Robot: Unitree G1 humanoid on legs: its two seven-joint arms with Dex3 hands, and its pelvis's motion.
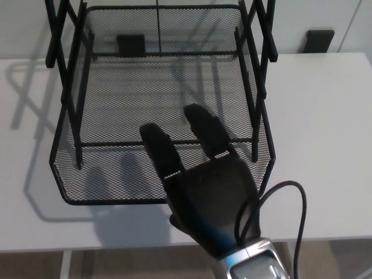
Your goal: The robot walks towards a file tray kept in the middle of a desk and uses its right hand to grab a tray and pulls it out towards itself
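Tray (116, 180): black mesh, centre-left of frame, on white counter (325, 145), front edge jutting forward of the black rack (261, 35). Right hand (200, 174): lower centre, over tray's front rim, two fingers (206, 128) spread and extended above the mesh; grip cannot be told.

Even, fairly bright indoor light falls on the matte white tabletop (325, 145), which shows no glare. The black wire-mesh file tray (157, 87) and its upright frame bars throw soft grey shadows to the picture's left and toward the near edge, so the light seems to come from above and from the right rear. Through the mesh floor, fine striped shadows show. The glossy black right hand (203, 186) casts a blurred shadow on the tabletop at its left. The hand looks slightly soft; the mesh stays sharp.
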